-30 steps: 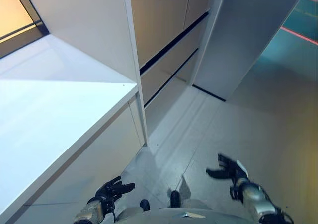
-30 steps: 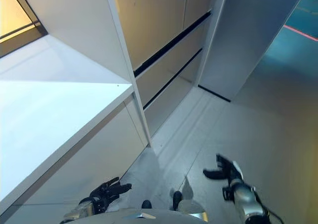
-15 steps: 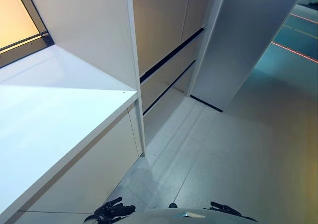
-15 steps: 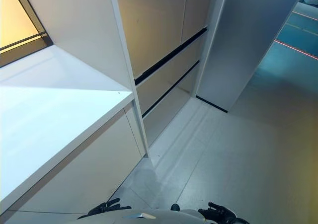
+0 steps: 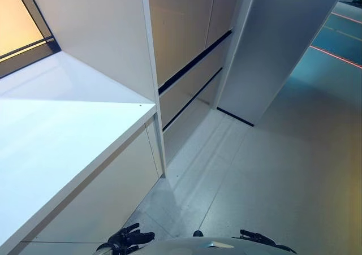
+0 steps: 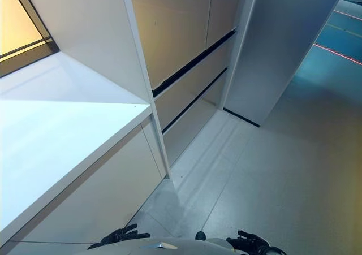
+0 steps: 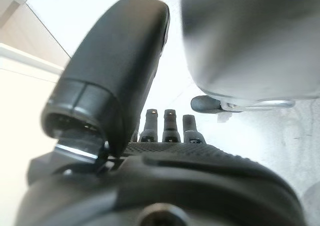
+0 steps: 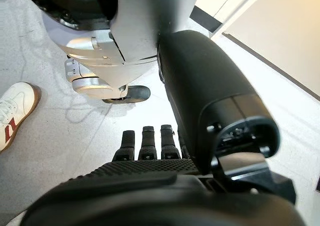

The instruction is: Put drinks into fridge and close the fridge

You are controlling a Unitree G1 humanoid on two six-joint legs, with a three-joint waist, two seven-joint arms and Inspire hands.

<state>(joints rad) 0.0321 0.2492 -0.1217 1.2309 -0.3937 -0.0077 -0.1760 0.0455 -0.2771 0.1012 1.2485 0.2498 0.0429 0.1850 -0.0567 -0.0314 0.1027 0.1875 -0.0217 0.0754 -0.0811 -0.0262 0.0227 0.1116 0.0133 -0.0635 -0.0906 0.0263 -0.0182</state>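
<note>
Left hand (image 5: pixel 125 239) and right hand (image 6: pixel 249 243) hanging empty, fingers relaxed, below white bench (image 5: pixel 51 147). No drinks showing; grip advice impossible. Tall grey fridge-like cabinet (image 5: pixel 277 46) standing beyond bench.

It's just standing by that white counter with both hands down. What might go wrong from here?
1. Neither the left hand nor the right hand holds a drink, and no drink shows anywhere, so the robot may have nothing to load.
2. A person's shoe is close by the robot on the floor; a step or turn might hit it.
3. The white counter corner juts out near the left side, so a left turn may clip it.
</note>
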